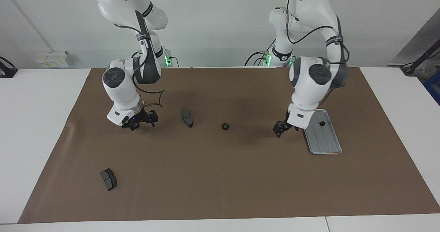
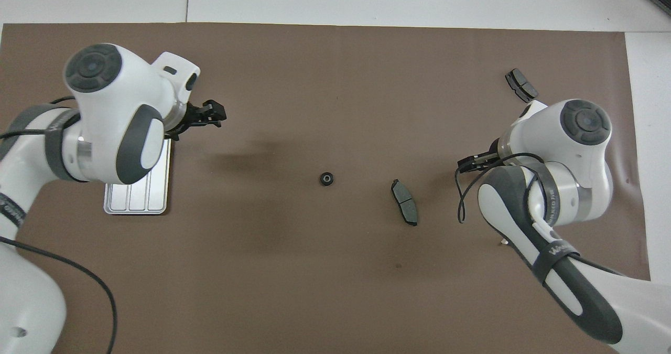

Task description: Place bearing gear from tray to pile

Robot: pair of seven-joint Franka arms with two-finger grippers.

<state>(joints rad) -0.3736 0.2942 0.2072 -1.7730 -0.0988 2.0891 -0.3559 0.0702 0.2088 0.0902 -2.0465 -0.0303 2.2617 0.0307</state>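
The silver tray (image 1: 325,141) lies toward the left arm's end of the mat, and one small black bearing gear (image 1: 322,123) rests on it. In the overhead view the left arm covers most of the tray (image 2: 137,203). A second bearing gear (image 1: 225,126) (image 2: 326,178) lies alone on the mat's middle. My left gripper (image 1: 282,127) (image 2: 210,114) hangs open and empty over the mat, just beside the tray. The pile's dark brake pads lie apart: one pad (image 1: 187,117) (image 2: 404,202) beside the loose gear, another pad (image 1: 109,179) (image 2: 521,85) farther out. My right gripper (image 1: 139,122) (image 2: 474,161) is open and empty, low over the mat beside the first pad.
The brown mat (image 1: 220,177) covers most of the white table (image 1: 37,122). A white sliver (image 2: 504,242) peeks out from under the right arm. Cables hang from both wrists.
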